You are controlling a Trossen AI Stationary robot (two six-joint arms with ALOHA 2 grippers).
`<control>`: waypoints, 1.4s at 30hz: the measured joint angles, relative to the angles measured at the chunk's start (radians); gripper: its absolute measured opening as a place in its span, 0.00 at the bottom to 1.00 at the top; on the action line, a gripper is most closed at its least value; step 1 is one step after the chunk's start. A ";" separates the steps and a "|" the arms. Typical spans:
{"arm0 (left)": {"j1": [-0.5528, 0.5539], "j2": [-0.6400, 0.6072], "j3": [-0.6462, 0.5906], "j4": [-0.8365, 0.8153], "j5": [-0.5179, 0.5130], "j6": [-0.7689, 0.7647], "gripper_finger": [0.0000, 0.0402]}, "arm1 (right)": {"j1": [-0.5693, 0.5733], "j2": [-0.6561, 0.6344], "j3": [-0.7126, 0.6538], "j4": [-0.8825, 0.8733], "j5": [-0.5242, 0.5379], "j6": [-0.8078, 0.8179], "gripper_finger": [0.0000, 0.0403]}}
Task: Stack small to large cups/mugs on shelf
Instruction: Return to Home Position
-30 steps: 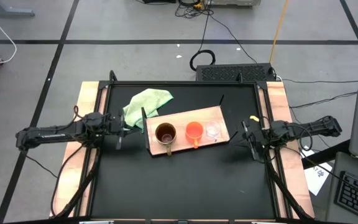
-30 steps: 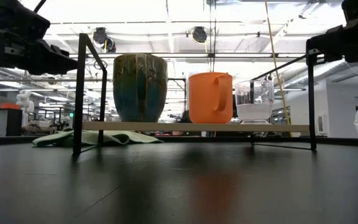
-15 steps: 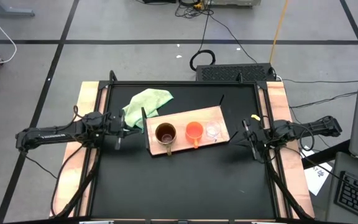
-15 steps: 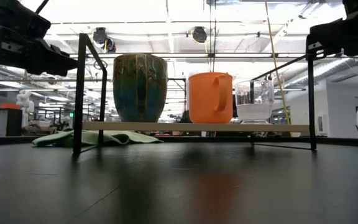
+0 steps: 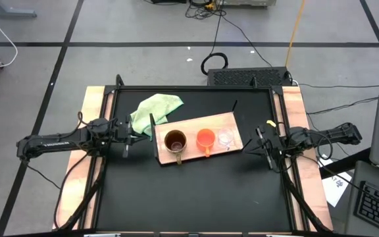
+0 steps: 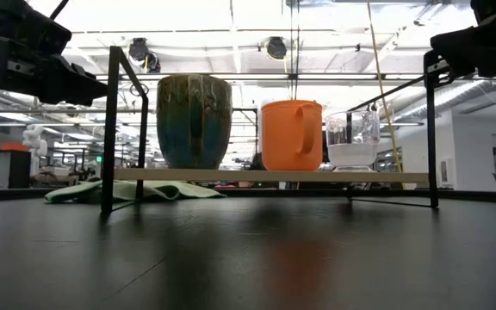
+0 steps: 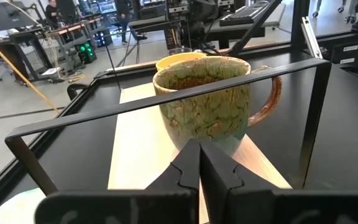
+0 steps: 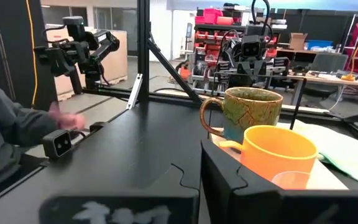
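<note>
Brown mug [image 5: 175,141], orange cup [image 5: 205,138], glass cup [image 5: 225,138] — lined along shelf [image 5: 191,127].

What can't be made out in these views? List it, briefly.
Left wrist view: orange cup almost wholly hidden behind the brown mug; only its rim shows.
Right wrist view: clear glass cup, lower part hidden by the right gripper.
Low view: green cloth partly hidden by a black frame post.

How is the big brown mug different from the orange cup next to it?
The brown mug is taller and wider than the orange cup. The brown mug has a mottled brown, green and blue glaze; the orange cup is one plain colour. The brown mug stands at one end of the shelf, the orange cup in the middle. Both stand upright and have a handle.
</note>
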 joint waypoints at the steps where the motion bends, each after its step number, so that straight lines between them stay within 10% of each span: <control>1: 0.000 0.000 0.000 0.000 0.000 0.000 0.02 | 0.000 0.000 0.000 0.000 -0.001 -0.007 0.00; 42: 0.000 0.000 0.000 0.000 -0.001 0.001 0.08 | 0.000 0.000 0.000 -0.001 -0.001 -0.015 0.00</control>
